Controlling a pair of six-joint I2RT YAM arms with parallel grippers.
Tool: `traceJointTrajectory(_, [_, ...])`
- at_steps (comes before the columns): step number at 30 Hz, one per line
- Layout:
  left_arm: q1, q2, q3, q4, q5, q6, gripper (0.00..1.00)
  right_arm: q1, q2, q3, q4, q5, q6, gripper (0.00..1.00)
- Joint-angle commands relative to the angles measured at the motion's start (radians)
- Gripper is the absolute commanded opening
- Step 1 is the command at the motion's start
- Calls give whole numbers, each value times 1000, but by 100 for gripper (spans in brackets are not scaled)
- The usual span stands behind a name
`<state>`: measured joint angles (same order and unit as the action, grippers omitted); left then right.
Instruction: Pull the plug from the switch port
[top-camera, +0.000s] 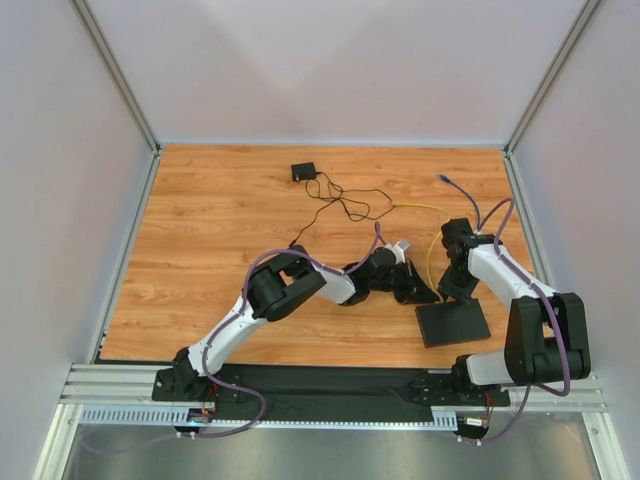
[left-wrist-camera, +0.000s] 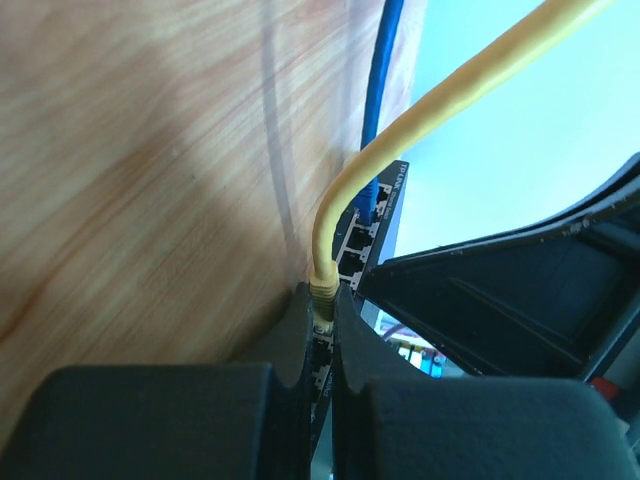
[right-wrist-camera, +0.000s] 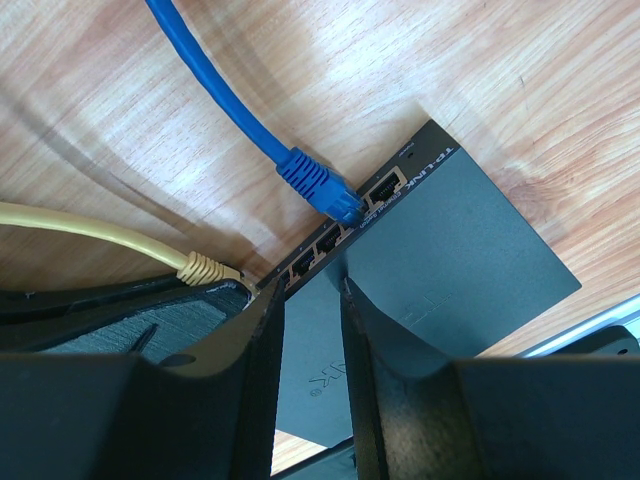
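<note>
Tabletop (top-camera: 220, 230) was wood-grain laminate, orange-brown, evenly lit, shadows soft. Plain pale panels enclosed it on three sides: back panel (top-camera: 330, 70), left panel (top-camera: 60, 200), right panel (top-camera: 600, 180). Aluminium posts (top-camera: 118, 78) rose from the two far corners. A slotted aluminium rail (top-camera: 110, 385) ran along the near edge

Yellow plug (left-wrist-camera: 322, 287) tip hidden between left gripper (left-wrist-camera: 322, 310) fingers — seating untellable; blue cable (right-wrist-camera: 215, 95) cut by top edge.
</note>
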<state>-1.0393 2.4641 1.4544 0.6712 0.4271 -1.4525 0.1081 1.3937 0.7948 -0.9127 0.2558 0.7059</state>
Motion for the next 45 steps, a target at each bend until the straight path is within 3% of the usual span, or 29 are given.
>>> traceJointTrajectory(1, [-8, 3, -69, -9, -73, -6, 0, 4, 48, -55, 29, -46, 7, 30])
traceJointTrajectory(9, [-10, 10, -172, 304, -154, 15, 0, 4, 50, -81, 43, -29, 12, 29])
traceJointTrajectory(12, [-1, 15, -170, 352, -160, 55, 0, 4, 42, -91, 49, -26, 14, 29])
traceJointTrajectory(15, [7, 15, -155, 346, -154, 64, 0, 2, 48, -92, 55, -24, 10, 29])
traceJointTrajectory(22, [15, -22, -105, 46, -156, 61, 0, 4, 76, -88, 54, -21, 4, 29])
traceJointTrajectory(25, [24, -16, -101, 10, -157, 5, 0, 8, 93, -85, 49, -23, 1, 29])
traceJointTrajectory(27, [30, -8, -108, 34, -166, -9, 0, 12, 96, -83, 49, -21, 3, 29])
traceJointTrajectory(32, [44, 10, -118, 298, -189, 75, 0, 15, 103, -80, 46, -20, 1, 29])
traceJointTrajectory(39, [44, -30, -132, 183, -215, 144, 0, 15, 108, -80, 48, -18, 0, 29])
traceJointTrajectory(45, [54, -8, -152, 192, -217, -18, 0, 16, 103, -80, 47, -16, 0, 29])
